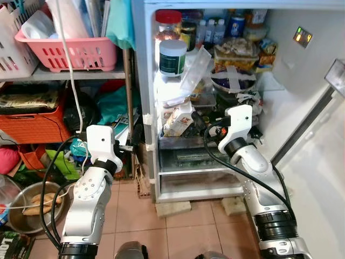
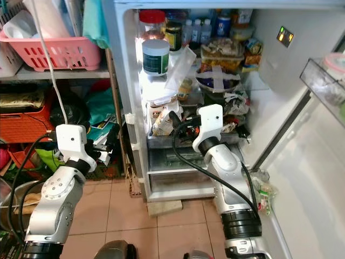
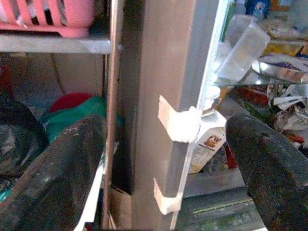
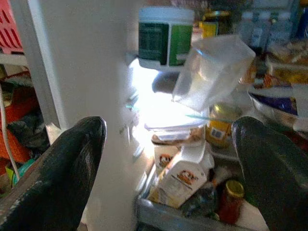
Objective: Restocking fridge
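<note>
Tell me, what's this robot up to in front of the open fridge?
It stands facing the open fridge, which is crammed with jars, bottles and packets. Its right claw is open and reaching toward a small milk carton on a lower shelf, beneath a tilted clear plastic tub. Its left claw, also open, is raised beside the fridge's side wall. Neither claw holds anything.
</note>
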`<state>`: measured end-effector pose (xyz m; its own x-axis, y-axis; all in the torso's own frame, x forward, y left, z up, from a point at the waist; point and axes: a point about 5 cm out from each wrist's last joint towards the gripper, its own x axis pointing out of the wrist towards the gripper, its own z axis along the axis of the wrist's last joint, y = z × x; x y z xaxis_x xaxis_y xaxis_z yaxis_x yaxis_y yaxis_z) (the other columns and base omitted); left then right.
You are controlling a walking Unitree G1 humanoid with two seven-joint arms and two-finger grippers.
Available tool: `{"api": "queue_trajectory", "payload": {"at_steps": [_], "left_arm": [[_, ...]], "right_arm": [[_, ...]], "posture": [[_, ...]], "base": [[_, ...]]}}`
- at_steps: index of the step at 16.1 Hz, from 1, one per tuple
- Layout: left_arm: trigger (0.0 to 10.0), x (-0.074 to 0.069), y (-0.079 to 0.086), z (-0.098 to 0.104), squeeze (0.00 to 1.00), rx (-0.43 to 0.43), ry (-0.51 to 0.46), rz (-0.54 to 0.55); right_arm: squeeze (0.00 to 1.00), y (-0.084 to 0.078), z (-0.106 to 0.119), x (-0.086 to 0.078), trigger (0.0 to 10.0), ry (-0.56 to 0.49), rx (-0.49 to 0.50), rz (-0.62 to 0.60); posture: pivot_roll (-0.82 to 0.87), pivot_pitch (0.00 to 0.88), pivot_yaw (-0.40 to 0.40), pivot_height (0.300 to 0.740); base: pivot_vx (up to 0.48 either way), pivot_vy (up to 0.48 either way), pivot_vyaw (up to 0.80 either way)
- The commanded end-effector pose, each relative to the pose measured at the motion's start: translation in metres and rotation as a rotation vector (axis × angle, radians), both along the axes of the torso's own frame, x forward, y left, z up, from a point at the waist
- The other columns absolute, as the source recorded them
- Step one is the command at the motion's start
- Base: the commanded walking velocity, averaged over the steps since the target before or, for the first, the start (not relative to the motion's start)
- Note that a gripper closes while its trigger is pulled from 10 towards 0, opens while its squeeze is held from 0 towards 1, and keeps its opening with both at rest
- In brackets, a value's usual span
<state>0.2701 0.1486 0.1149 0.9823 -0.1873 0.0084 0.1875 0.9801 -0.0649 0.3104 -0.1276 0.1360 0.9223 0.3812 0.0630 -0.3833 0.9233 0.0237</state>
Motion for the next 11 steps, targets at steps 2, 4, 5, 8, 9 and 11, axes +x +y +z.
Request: {"api": "queue_trajectory", "payload": {"at_steps": [2,4,5,8,9,11], "left_arm": [[10.0,0.0011,0.0006,0.0023,0.00,0.010,-0.003,0.000],[10.0,0.0012,0.0010,0.0025,0.00,0.012,-0.003,0.001],[10.0,0.0015,0.0012,0.0024,0.00,0.013,-0.002,0.000],[10.0,0.0024,0.0011,0.0023,0.00,0.016,-0.001,-0.002],[10.0,0.0026,0.0010,0.0024,0.00,0.016,-0.001,-0.002],[10.0,0.0026,0.0003,0.0021,0.00,0.015,-0.001,-0.002]], "right_arm": [[0.00,-0.0009,0.0002,0.0010,10.0,0.000,0.003,-0.008],[0.00,-0.0001,-0.0001,0.0013,10.0,0.000,0.003,-0.007],[0.00,0.0001,-0.0002,0.0015,10.0,0.000,0.003,-0.006],[0.00,0.0001,-0.0001,0.0025,10.0,-0.001,0.002,-0.005],[0.00,0.0000,0.0001,0.0028,10.0,-0.002,0.001,-0.005],[0.00,-0.0005,0.0006,0.0036,10.0,-0.004,-0.001,-0.005]], "posture": [[0.09,0.013,-0.012,0.740],[0.09,0.012,-0.012,0.740],[0.09,0.011,-0.013,0.740],[0.09,0.009,-0.014,0.740],[0.09,0.009,-0.015,0.740],[0.09,0.007,-0.017,0.740]], "base": [[-0.315,0.000,0.00],[-0.315,0.000,0.00],[-0.311,0.000,0.00],[-0.315,0.000,0.00],[-0.319,0.000,0.00],[-0.311,0.000,0.00]]}}
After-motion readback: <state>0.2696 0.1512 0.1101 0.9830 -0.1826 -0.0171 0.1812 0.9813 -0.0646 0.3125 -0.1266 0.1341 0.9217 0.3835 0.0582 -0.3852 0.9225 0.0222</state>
